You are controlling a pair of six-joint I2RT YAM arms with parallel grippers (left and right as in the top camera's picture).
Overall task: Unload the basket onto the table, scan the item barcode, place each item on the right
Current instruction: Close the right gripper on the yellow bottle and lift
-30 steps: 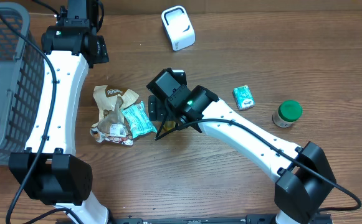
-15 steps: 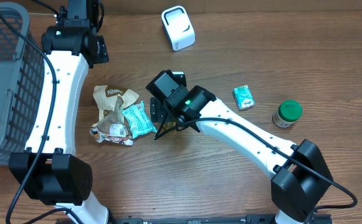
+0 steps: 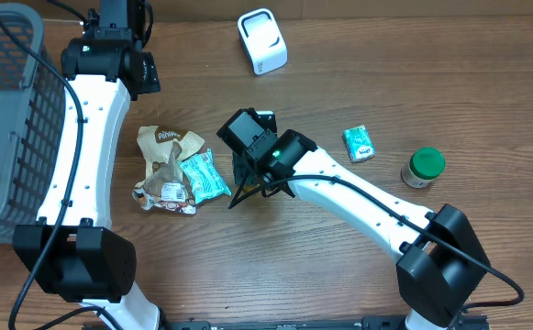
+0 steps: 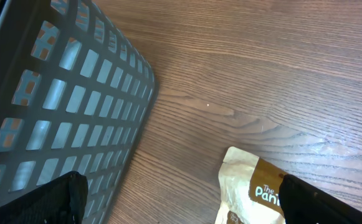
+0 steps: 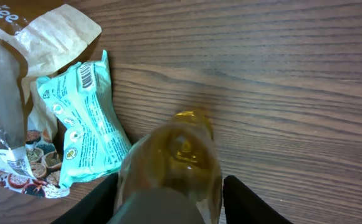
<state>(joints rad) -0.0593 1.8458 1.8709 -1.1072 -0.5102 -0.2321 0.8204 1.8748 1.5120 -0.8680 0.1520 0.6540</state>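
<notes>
- The yellow see-through bottle (image 5: pixel 181 155) sits on the table just right of a teal packet (image 5: pixel 84 130), not touching it.
- The right gripper (image 5: pixel 171 186) is closing on the bottle, with a dark finger at each side. A second ago its jaws were much wider. The arm has barely shifted, and the other things lie as before.
- A crumpled brown bag (image 3: pixel 165 160) touches the packet's left side.
- A small box (image 3: pixel 359 143) lies well right of the packet, with a green-lidded jar (image 3: pixel 423 167) beyond it.
- A white scanner (image 3: pixel 262 41) stands far behind the packet. A grey basket (image 3: pixel 9 119) is far to its left.
- The table (image 3: pixel 339 284) is brown wood grain.
- Only the right wrist view shows the bottle and the barcode on the packet; from overhead the arm hides the bottle.
- The left wrist view shows the left gripper (image 4: pixel 181 180) wide open and empty, behind the packet near the basket wall.
</notes>
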